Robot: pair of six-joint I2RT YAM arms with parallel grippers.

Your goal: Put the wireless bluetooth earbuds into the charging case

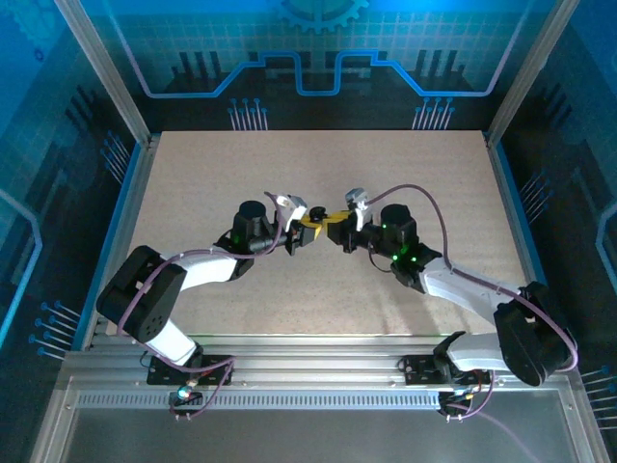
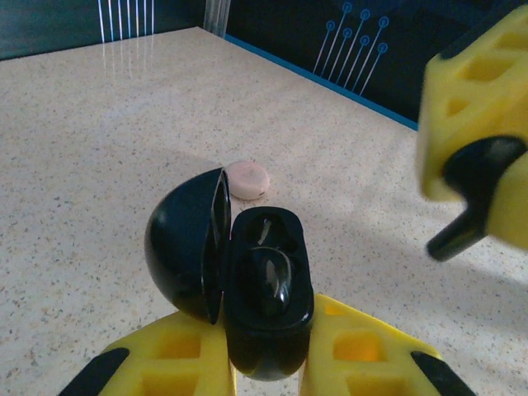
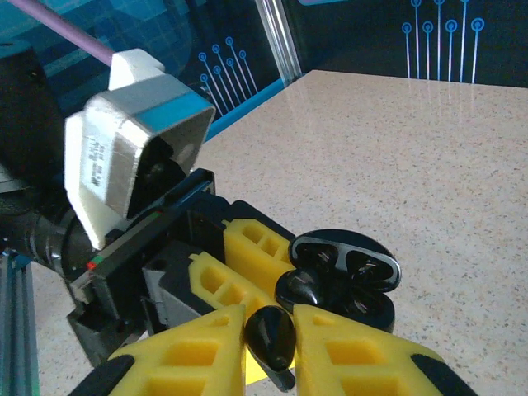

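My left gripper (image 2: 268, 334) is shut on the charging case (image 2: 268, 247), which is small, black and open, with its domed lid (image 2: 186, 243) swung to the left. One glossy black earbud (image 2: 279, 280) sits in the near well; the far well looks empty. My right gripper (image 3: 271, 320) is shut on the other earbud (image 3: 272, 334), its stem pointing down. It hangs just in front of the case (image 3: 355, 289). In the left wrist view that earbud (image 2: 474, 194) hangs at the upper right, apart from the case. Both grippers (image 1: 323, 230) meet above mid-table.
A small pale pink disc (image 2: 247, 179) lies on the speckled table (image 2: 99, 148) just behind the case. The left arm's wrist camera (image 3: 132, 157) and yellow fingers (image 3: 247, 252) crowd the space left of the right gripper. Blue walls (image 1: 318, 58) ring the table.
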